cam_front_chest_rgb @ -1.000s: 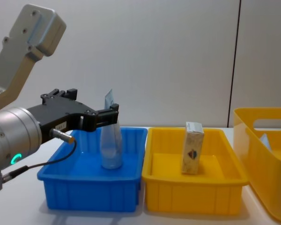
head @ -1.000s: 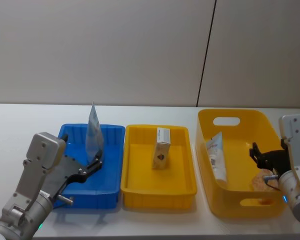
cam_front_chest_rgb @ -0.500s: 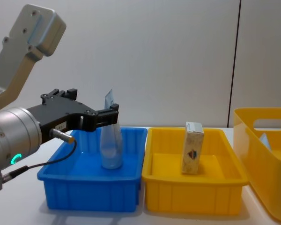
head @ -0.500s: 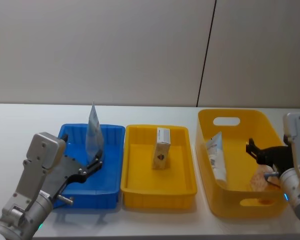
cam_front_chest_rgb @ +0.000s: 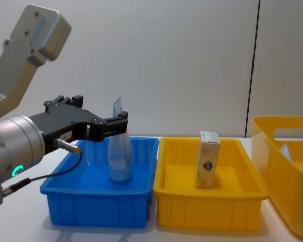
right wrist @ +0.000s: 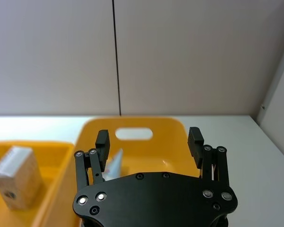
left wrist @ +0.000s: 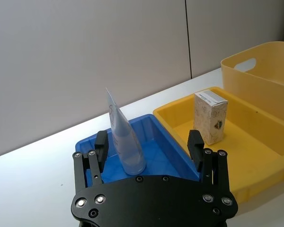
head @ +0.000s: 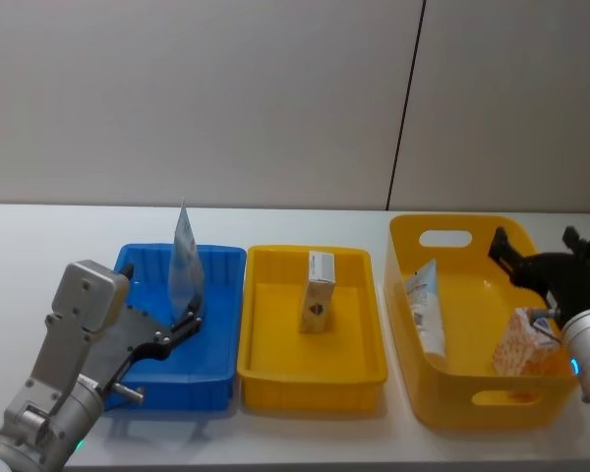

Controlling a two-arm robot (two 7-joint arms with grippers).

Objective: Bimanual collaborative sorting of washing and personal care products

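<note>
Inside blue tray (head: 221, 258), tube (head: 184, 264) upright, crimp up

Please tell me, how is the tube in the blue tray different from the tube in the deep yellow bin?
The tube in the blue tray stands upright on its cap, crimped end up, between the open fingers of the left pincer; the tube in the deep yellow bin leans slanted against the bin's left wall. The first looks plain pale blue and translucent; the second is whiter, with red print. The first is alone in its tray; the second shares the bin with an orange packet. Both are soft squeeze tubes.
</note>
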